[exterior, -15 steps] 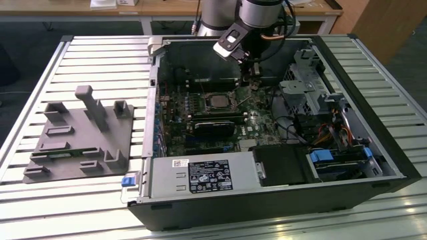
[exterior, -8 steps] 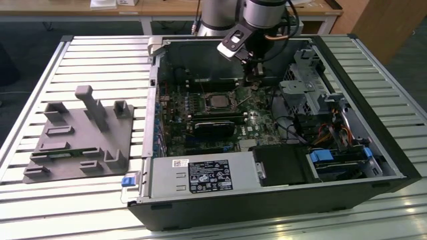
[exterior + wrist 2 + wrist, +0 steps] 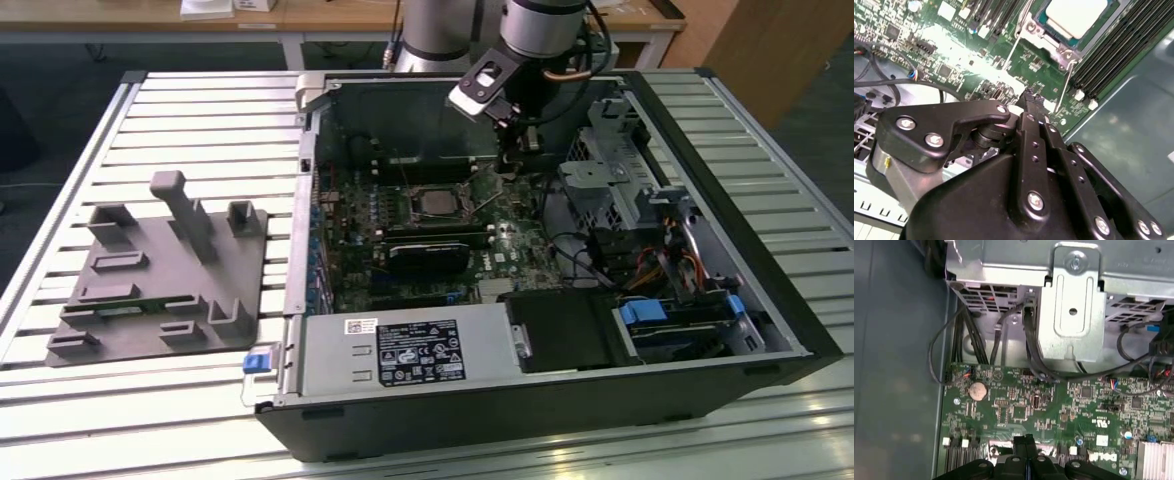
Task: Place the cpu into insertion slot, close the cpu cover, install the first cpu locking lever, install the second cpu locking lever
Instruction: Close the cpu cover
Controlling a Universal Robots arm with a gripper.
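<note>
**A:** Where is the chip (image 3: 1074, 17)?

**B:** In the socket (image 3: 410, 206), near the middle of the exterior view, on the green board (image 3: 514, 240) inside the open computer case (image 3: 534, 415). I'd judge the metal frame (image 3: 1049, 41) lies flat around it.

**A:** And the gripper (image 3: 1031, 97)?

**B:** Just to the exterior view's right of the socket, low over the board. In both wrist views its jaws are pressed together with nothing between them. The tips are near the end of a thin wire lever (image 3: 1064, 87).

**A:** So it's lever work?

**B:** I think so. To do it well, press the closed tips on the lever's end and sweep it down flat. Then tuck it sideways under its hook, going slowly and keeping clear of the small parts beside it.

**A:** What does the chip look like?

**B:** It's a small flat square with a pale, dull metal face, bright under the light.
</note>
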